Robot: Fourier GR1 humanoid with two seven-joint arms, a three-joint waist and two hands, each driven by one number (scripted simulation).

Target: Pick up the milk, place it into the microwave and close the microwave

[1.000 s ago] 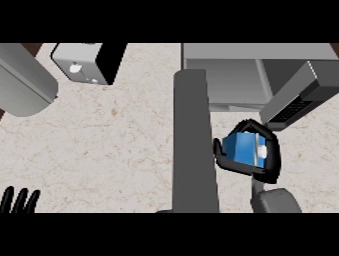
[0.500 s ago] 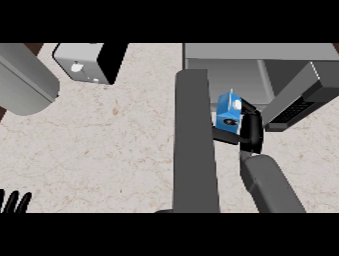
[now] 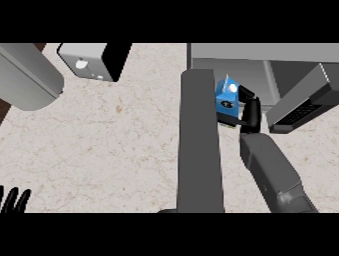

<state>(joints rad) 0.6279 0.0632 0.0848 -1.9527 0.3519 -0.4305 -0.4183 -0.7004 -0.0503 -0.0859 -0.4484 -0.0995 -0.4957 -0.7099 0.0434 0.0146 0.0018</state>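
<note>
The right hand has its black fingers curled round a blue milk carton. It holds the carton above the pale worktop, just at the front of the microwave, between the swung-out door and the keypad panel. The left hand rests at the lower left edge, fingers straight and up, holding nothing.

Speckled counter — microwave, grey box
</note>
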